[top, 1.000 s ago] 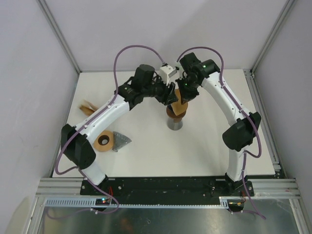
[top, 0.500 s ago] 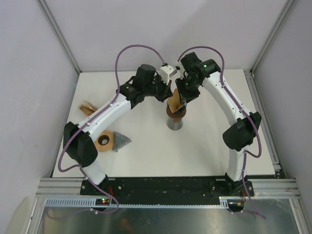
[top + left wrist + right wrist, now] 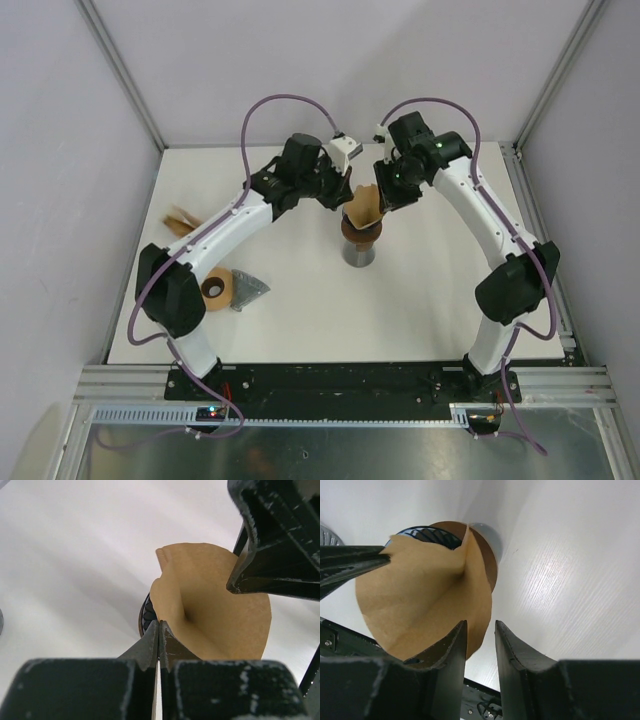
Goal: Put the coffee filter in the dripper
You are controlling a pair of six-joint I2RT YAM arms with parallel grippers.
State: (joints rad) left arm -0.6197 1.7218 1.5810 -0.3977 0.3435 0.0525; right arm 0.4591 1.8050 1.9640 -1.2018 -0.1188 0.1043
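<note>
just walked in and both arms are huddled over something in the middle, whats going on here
Both arms are working on a brown paper coffee filter, opened into a cone right over the dripper. The left pincer is shut on one edge of the filter. The right pincer is open, with its fingers on either side of the opposite edge and not clamping it. The filter sits at the dripper's mouth, but I can't tell whether it is fully seated.

brown ring (image 3: pixel 212 290) beside grey wedge (image 3: pixel 251 290)
</note>
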